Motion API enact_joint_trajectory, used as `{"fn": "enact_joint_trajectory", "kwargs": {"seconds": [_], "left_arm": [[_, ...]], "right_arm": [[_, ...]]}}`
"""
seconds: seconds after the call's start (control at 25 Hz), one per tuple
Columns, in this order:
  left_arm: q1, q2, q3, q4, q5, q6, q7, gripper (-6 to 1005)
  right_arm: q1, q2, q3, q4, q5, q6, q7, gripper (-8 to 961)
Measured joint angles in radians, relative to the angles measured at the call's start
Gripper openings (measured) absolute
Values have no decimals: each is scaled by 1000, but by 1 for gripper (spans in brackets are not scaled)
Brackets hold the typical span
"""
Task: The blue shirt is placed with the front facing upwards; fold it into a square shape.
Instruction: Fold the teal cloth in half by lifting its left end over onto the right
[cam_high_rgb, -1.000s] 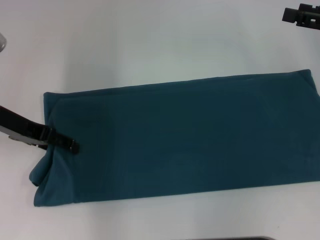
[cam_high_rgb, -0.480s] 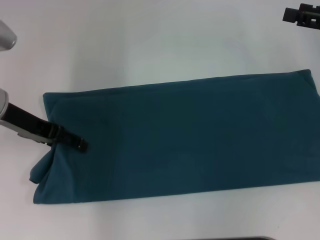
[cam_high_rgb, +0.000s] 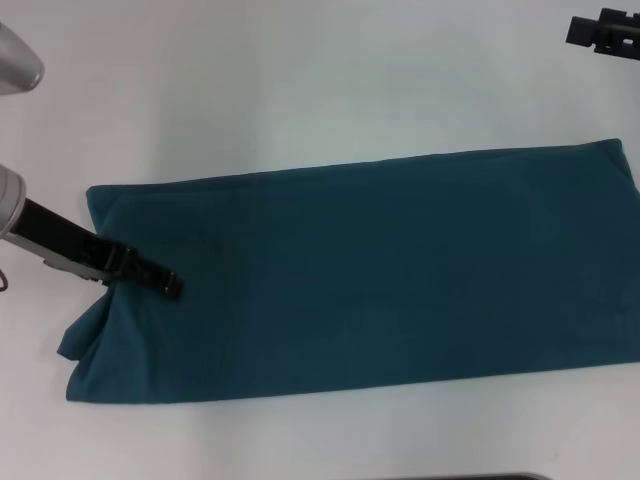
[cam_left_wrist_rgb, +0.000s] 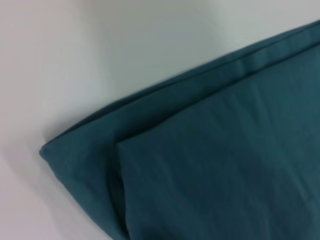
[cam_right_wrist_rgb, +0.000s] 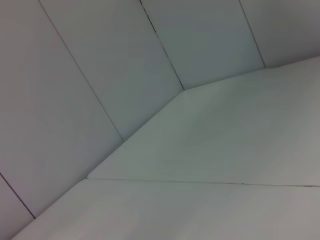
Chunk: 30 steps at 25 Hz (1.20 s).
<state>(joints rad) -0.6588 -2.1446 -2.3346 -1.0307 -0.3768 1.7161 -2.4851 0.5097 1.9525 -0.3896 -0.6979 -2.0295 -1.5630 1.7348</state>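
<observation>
the shirt (cam_high_rgb: 370, 270) is lying as a long folded strip across the table (cam_high_rgb: 300, 90). the left gripper (cam_high_rgb: 165, 281) is resting on its left end, grip unclear. the loose end could bunch. the right gripper (cam_high_rgb: 605, 30) is idling far right.

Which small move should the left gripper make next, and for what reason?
Probably draw back left and close on the left end: the blue shirt lies as a long band, not a square, and the left gripper sits at its left end. The right gripper is far off.

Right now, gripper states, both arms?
Left gripper: over the shirt's left end; open or shut cannot be told.
Right gripper: parked far right, off the shirt; cannot be told.
</observation>
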Motion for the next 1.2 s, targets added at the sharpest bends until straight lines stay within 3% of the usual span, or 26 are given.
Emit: {"fn": "enact_joint_trajectory", "kwargs": {"seconds": [0.48,0.6,0.8,1.2], "left_arm": [[-7,6,-4,-8,0,-1,-7,899],[-7,11,-9,-8,0,-5,-9,705],[-8,12,-8,-10,1,-4,-11,465],[-9,14,-2,-4,9,-8,-11,113]], "right_arm": [[1,0,0,0,0,0,-1,941],[1,0,0,0,0,0,-1,941],[0,0,0,0,0,0,-1,941],[-1,0,0,3,0,-2,-1,941]]}}
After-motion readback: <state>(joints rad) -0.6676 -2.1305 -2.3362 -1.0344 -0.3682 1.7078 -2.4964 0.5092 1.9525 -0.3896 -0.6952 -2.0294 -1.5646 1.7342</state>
